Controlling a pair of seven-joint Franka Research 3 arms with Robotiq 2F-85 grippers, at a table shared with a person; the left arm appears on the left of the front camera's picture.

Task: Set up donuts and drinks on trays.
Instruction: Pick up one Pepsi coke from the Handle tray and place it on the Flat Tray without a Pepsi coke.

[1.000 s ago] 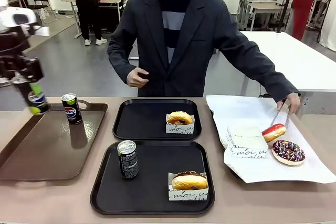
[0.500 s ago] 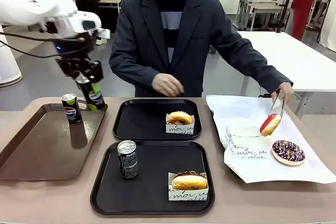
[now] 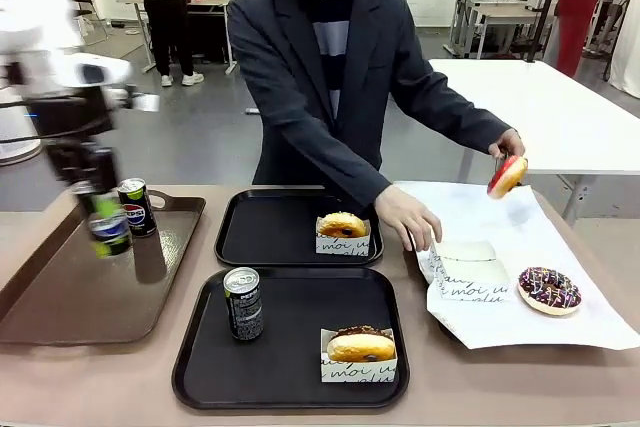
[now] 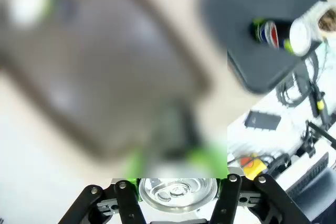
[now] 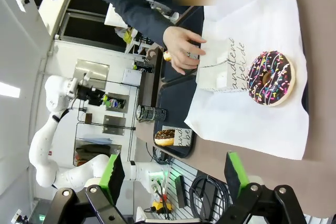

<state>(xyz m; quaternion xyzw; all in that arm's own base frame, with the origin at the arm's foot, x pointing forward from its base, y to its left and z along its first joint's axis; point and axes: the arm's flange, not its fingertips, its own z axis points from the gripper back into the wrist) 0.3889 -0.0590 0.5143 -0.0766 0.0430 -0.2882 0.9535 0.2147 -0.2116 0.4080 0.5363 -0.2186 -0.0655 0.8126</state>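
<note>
— The left gripper [image 3: 100, 205] is clamped on a Pepsi can [image 3: 110, 232] above the brown tray [image 3: 70, 297], just beside the standing can [image 3: 133, 207]. A careless swing could topple that one.

— The right gripper [image 5: 173, 182] hangs spread and empty. The far black tray [image 3: 265, 232] holds a sleeved donut [image 3: 342, 224] but no drink. The tan tabletop [image 3: 90, 377] is crowded, with a grey-floored workshop beyond.

Black trays [image 3: 265, 237] each with sleeved donut [image 3: 342, 224]; upright Pepsi can [image 3: 243, 303] on nearer.

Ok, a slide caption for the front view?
Left gripper holds a can over the brown tray; the person holds up a red donut.
</note>
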